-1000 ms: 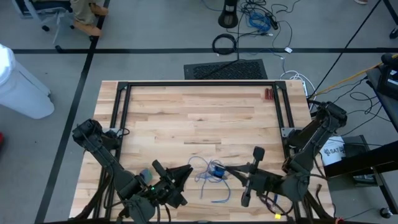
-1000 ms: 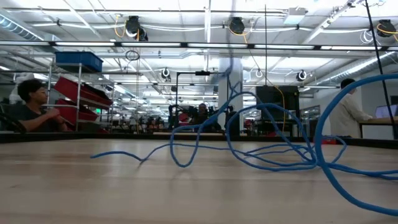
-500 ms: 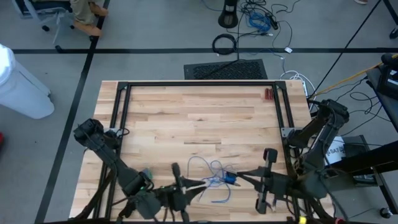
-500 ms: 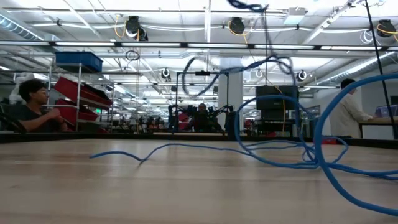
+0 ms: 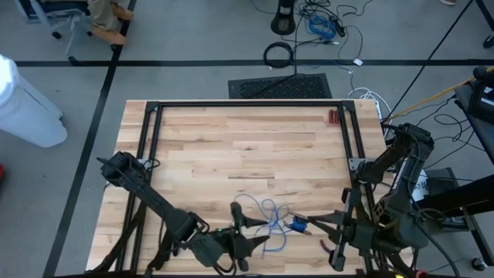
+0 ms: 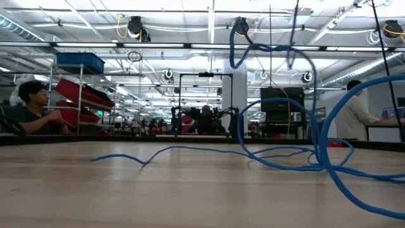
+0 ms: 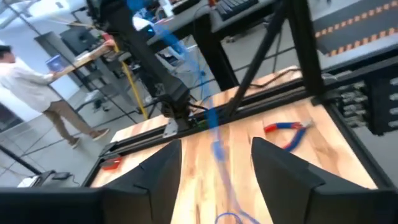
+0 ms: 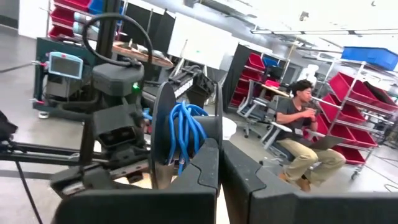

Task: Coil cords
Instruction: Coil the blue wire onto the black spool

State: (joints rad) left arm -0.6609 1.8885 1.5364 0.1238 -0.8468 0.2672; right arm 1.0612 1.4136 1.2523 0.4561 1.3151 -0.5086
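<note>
The thin blue cord [image 5: 266, 212] lies in loose loops near the table's front edge. In the low view one loop [image 6: 266, 47] rises high above the wood while the rest [image 6: 190, 151] rests on it. My right gripper [image 5: 309, 225] is shut and carries a dark round disc with blue cord wound on it [image 8: 185, 134], to the right of the loops. My left gripper [image 5: 241, 228] stands open at the left of the loops. A stretch of cord [image 7: 214, 134] runs between its fingers, apart from both. My right gripper is shut at the dark disc [image 8: 163, 127], whose blue windings sit right at the fingertips; the fingers [image 8: 205, 174] themselves hide the place of contact. They reach in level from the table's right side. The disc is lifted clear, and cord trails slack from it to the table.
Red-handled pliers [image 7: 289, 130] lie on the wood near the black frame rail [image 5: 150, 139] that borders the table. A small red object [image 5: 333, 116] sits at the far right corner. A thick black cable ring [image 5: 278, 54] lies on the floor beyond. People sit in the room behind.
My right gripper has carried the disc toward the table's right and near edges and upward. My left gripper has swung right along the near edge toward the loops and rolled. The raised loop of cord has been drawn higher; the part on the table has stayed.
</note>
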